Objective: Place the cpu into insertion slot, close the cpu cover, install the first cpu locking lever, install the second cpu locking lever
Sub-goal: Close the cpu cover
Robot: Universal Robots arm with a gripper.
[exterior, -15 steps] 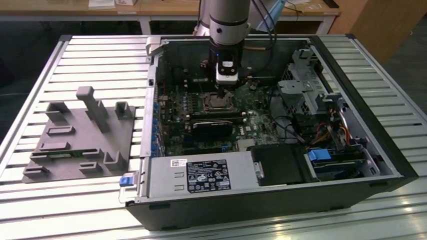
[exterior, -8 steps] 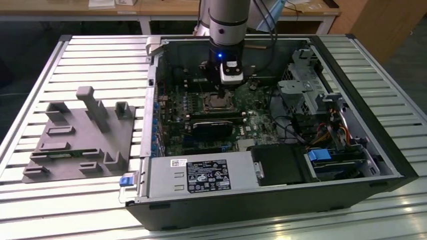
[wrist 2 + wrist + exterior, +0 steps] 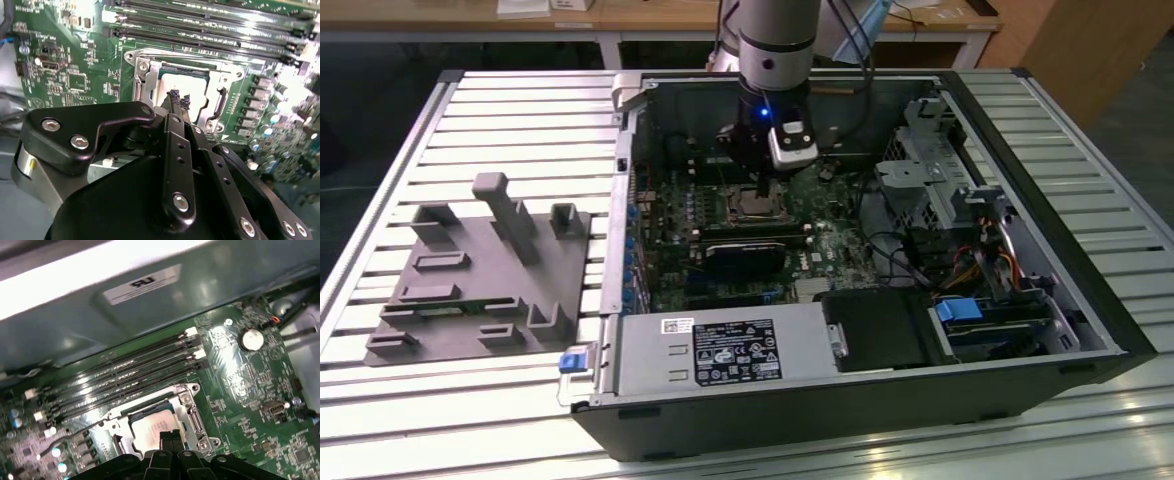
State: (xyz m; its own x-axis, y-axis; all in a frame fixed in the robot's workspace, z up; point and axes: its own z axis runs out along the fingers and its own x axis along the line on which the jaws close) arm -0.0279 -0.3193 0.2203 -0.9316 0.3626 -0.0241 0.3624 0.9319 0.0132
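The cpu (image 3: 192, 85) lies flat in the insertion slot (image 3: 754, 207) on the green board, its silvery top showing in both wrist views (image 3: 147, 426). The cpu cover (image 3: 150, 80) lies down around it as a metal frame (image 3: 192, 412) with the chip showing through its window. My gripper (image 3: 179, 97) hangs straight over the slot (image 3: 761, 190), shut, with both black fingertips (image 3: 170, 434) pressed together over one edge of the chip and nothing between them. Whether they touch the chip cannot be told. The locking levers are not clear to me.
Long black memory slots (image 3: 125, 375) run beside the socket, towards the case wall (image 3: 150, 315). A black module (image 3: 744, 255) sits on the other side. The power supply (image 3: 720, 350), drive cage (image 3: 947, 170) and cables crowd the case. A grey fixture (image 3: 480, 270) lies on the slatted table.
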